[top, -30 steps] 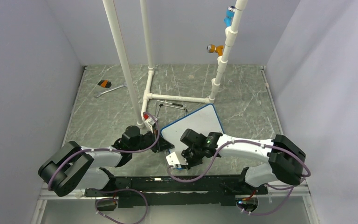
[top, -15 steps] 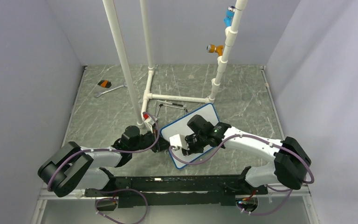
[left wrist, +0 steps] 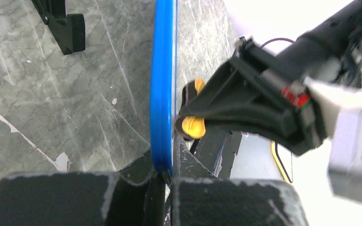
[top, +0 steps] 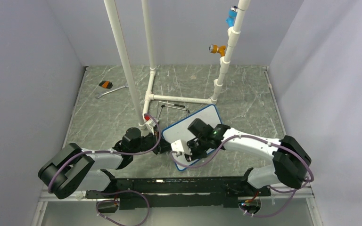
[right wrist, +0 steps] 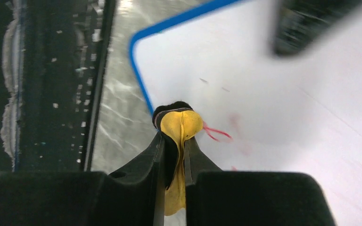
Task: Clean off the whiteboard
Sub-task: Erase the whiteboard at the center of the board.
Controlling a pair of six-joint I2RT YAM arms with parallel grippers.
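The whiteboard [top: 206,118], white with a thin blue frame, lies tilted in the middle of the table. My left gripper [top: 166,147] is shut on its left frame edge; the left wrist view shows the blue frame [left wrist: 162,94] pinched between the jaws [left wrist: 168,175]. My right gripper [top: 187,149] is shut on a yellow and black eraser [right wrist: 179,123] and presses it on the board's face [right wrist: 283,89] near the near-left corner. Faint red marks [right wrist: 217,133] show just beside the eraser. The eraser also shows in the left wrist view [left wrist: 193,126].
A white PVC pipe frame [top: 179,99] stands behind the board, with tall posts and orange [top: 217,49] and blue [top: 230,19] fittings. A wrench and a separate black and orange object lie at the far left. A black rail [top: 169,186] runs along the near edge.
My right gripper moved with the eraser from off the board's near corner onto its face, then back a little toward the near-left corner. The left gripper kept its hold on the frame.
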